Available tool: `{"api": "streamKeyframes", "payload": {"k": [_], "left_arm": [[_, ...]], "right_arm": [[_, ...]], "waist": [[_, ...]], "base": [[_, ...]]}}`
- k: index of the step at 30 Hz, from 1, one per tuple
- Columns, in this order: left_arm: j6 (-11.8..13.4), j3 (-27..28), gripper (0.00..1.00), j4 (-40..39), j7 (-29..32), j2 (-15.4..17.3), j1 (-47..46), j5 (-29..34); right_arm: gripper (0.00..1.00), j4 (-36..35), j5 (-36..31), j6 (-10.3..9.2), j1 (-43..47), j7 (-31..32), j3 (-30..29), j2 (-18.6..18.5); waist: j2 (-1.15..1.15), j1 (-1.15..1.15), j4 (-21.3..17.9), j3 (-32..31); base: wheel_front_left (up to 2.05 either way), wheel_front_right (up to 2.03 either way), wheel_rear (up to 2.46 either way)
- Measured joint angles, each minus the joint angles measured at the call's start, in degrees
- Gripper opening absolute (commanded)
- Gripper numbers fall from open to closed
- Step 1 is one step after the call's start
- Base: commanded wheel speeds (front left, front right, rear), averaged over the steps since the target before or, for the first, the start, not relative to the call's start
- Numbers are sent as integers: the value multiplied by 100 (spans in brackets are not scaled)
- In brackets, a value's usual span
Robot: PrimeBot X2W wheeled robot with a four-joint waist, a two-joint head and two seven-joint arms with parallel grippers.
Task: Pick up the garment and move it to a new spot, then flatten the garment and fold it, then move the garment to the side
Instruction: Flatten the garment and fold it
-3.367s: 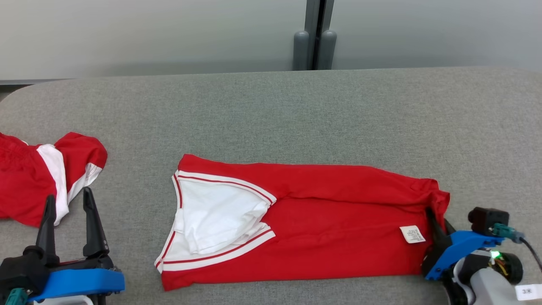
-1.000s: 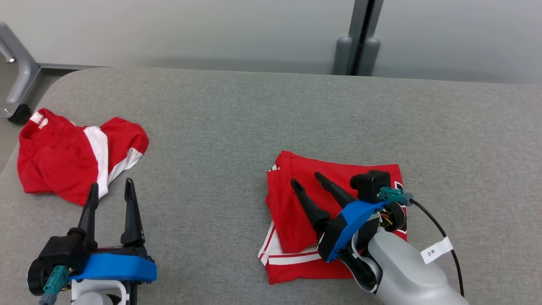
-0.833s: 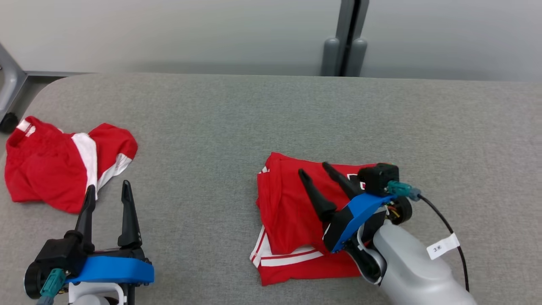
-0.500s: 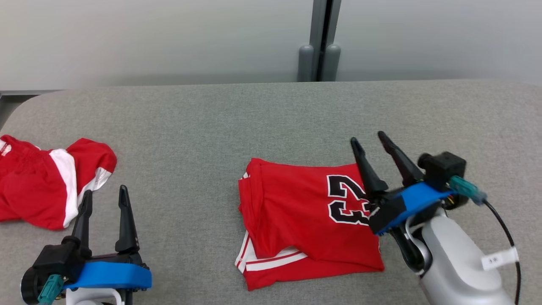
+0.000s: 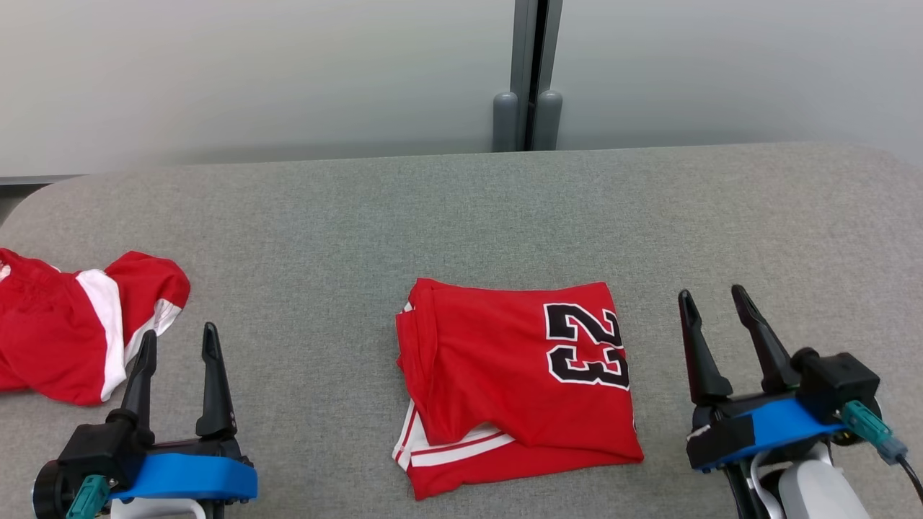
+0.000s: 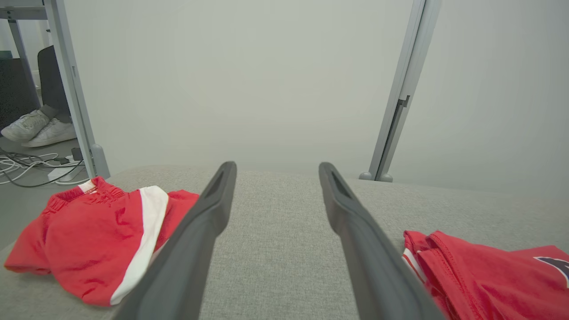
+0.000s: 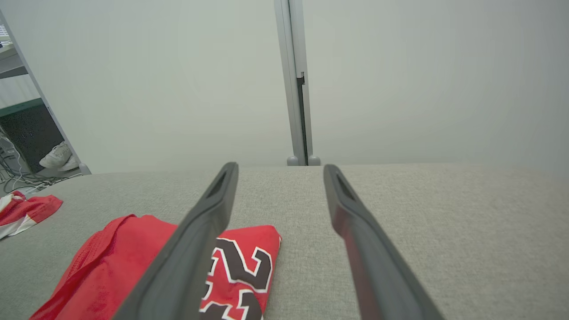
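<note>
Left tool (image 5: 178, 335) stands at the near left of the desk (image 5: 324, 216), jaws apart and empty, with crumpled red-and-white shorts (image 5: 58, 324) just beyond it. At the desk centre lies the garment (image 5: 497, 375), a red jersey folded flat with number 23 facing up. Right tool (image 5: 710, 295) stands just right of it, jaws apart, empty, clear of the cloth.

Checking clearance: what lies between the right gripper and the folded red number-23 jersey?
Bare grey fabric tabletop, per the head view, separates right gripper and red jersey.

Matt red cloth jersey (image 5: 505, 375), rough grey fabric table (image 5: 461, 216)
</note>
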Motion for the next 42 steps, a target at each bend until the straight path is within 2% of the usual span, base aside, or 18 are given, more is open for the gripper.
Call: {"api": "streamKeyframes", "payload": {"k": [8, 12, 16, 23, 28, 37, 42], "left_arm": [[0, 2, 100, -41, 0, -5, 46, 63], [0, -192, 100, -13, 0, 24, 26, 101], [0, -678, 100, 46, -1, 58, -69, -33], [0, -1857, 100, 408, 8, 313, -211, -292], [-2, -2598, 100, 642, 248, 498, -313, -577], [-2, -3462, 100, 1111, 431, 725, -345, -989], [-2, -3800, 100, 1407, 408, 724, -385, -1179]], "right_arm": [[100, -309, -141, 0, 282, 197, -171, 87], [100, -336, -124, 0, 283, 253, -183, 90], [100, -334, -87, 0, 285, 280, -193, 92], [100, -260, -57, 0, 284, 303, -151, 96], [100, -204, -42, 0, 287, 321, -143, 98], [100, -142, 16, 0, 287, 320, -94, 98], [100, -87, 49, 0, 276, 296, -71, 98]], "waist": [[0, 0, -36, -26], [0, 0, -35, -31], [0, 0, -26, -53], [0, 0, -78, -97], [0, 0, -142, -115], [0, 0, -300, -75], [0, 0, -377, -35]], "base": [[0, 0, 0], [0, 0, 0], [0, 0, 0], [0, 0, 0], [0, 0, 0], [0, 0, 0], [0, 0, 0]]}}
